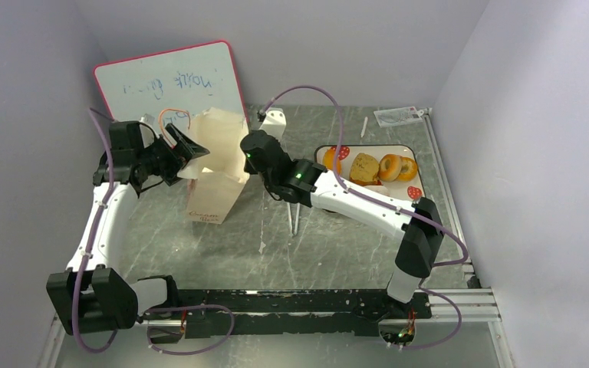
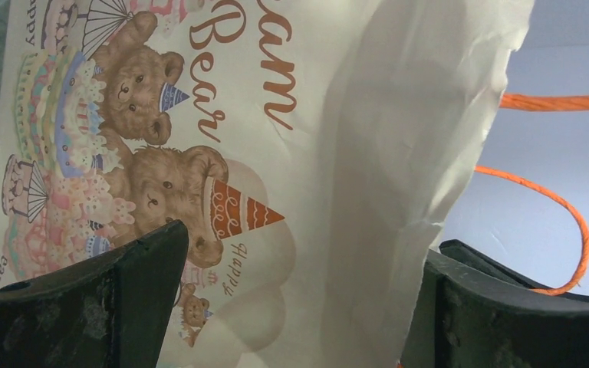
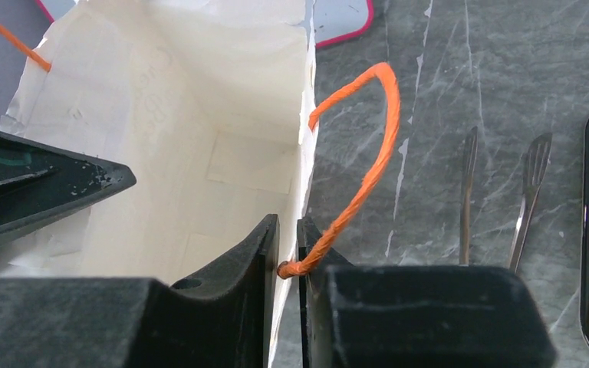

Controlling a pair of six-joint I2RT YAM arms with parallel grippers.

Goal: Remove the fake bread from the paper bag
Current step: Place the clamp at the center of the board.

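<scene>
The paper bag (image 1: 218,184) stands up on the counter (image 1: 337,253), near the back left corner. Its long side goes up and down, and its open mouth points up. The face with the bears looks toward the front edge of the counter.

Your right hand (image 3: 289,253) is pinched tight on the top rim of the bag's right wall. It grips right where the orange handle (image 3: 372,153) is fixed on. From that wrist you can look down inside and see the pale bottom of the bag.

Your left hand (image 2: 291,307) is wide open. One finger is on each side of the bag's left wall, and neither one squeezes it.

The fake bread (image 1: 365,169) lies on the strawberry tray (image 1: 399,149), by the right edge of the counter and well apart from the bag. You can see a small orange roll, a brown chunk and two ring bagels. They sit in a row that runs left to right.

A knife and a fork lie side by side between the bag and the tray. A whiteboard (image 1: 169,80) leans at the back left corner, behind the bag.
</scene>
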